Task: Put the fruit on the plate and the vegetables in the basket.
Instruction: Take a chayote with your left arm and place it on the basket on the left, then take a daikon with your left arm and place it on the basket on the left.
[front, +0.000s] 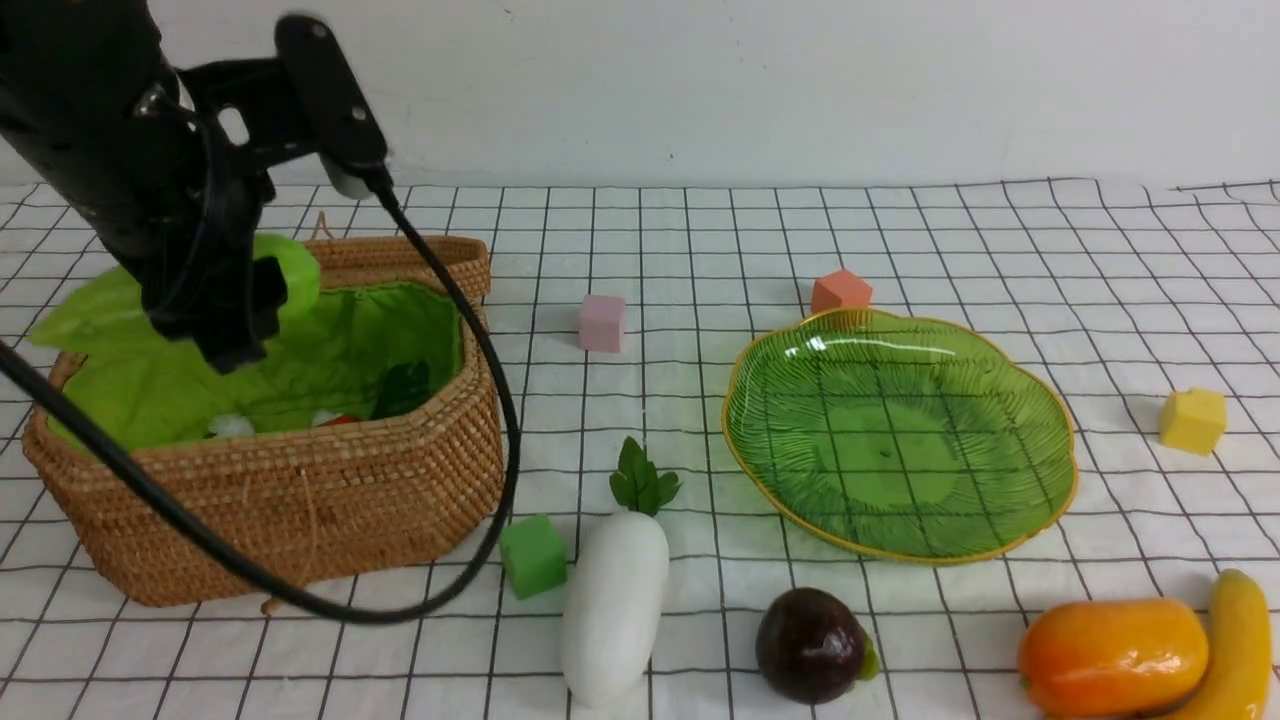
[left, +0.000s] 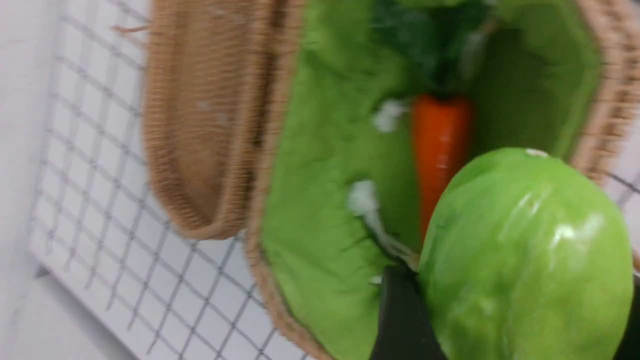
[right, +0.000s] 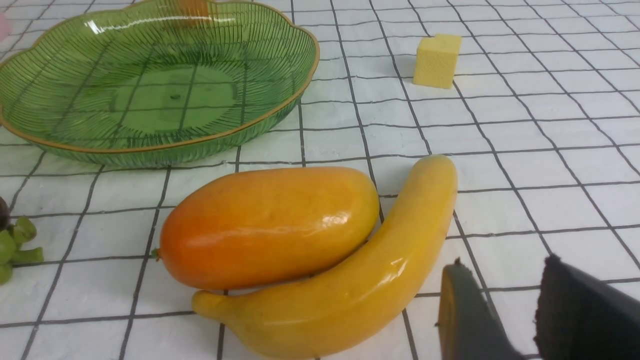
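My left gripper (front: 250, 315) hangs over the open wicker basket (front: 300, 500), shut on the light green gourd (left: 525, 255), which fills the space between its fingers. An orange carrot (left: 440, 145) lies on the basket's green lining. On the cloth in front are the white radish (front: 615, 600) and the dark purple fruit (front: 810, 645). The mango (right: 270, 225) and banana (right: 360, 280) lie touching at the front right. The green plate (front: 900, 430) holds nothing. My right gripper (right: 500, 310) stands open beside the banana's end, with nothing between its fingers.
A green cube (front: 532, 555) sits by the basket's front corner. A pink cube (front: 601, 322) stands to the left of the plate, an orange cube (front: 840, 290) behind it, and a yellow cube (front: 1192, 420) to its right. The left arm's black cable (front: 490, 380) loops over the basket's front.
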